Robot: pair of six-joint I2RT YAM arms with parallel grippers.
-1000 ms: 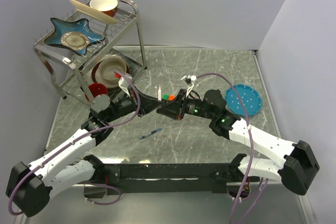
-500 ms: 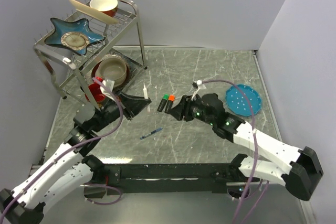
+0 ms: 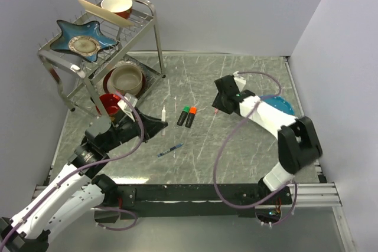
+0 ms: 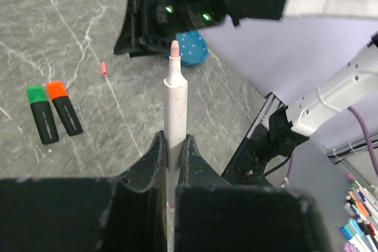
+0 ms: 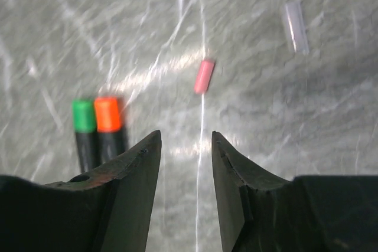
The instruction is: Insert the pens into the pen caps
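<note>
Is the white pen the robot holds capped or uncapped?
Uncapped: the thin white pen shows a bare pink tip; the small pink cap lies apart.

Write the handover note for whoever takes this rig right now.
Left gripper: shut on the white pen, tip up, uncapped.
Right gripper: open, empty; the pink cap lies loose ahead of it.
Done: green-capped highlighter and orange-capped highlighter lie side by side.
To do: cap the white pen; the blue ballpoint and a clear cap lie loose, apart.
</note>
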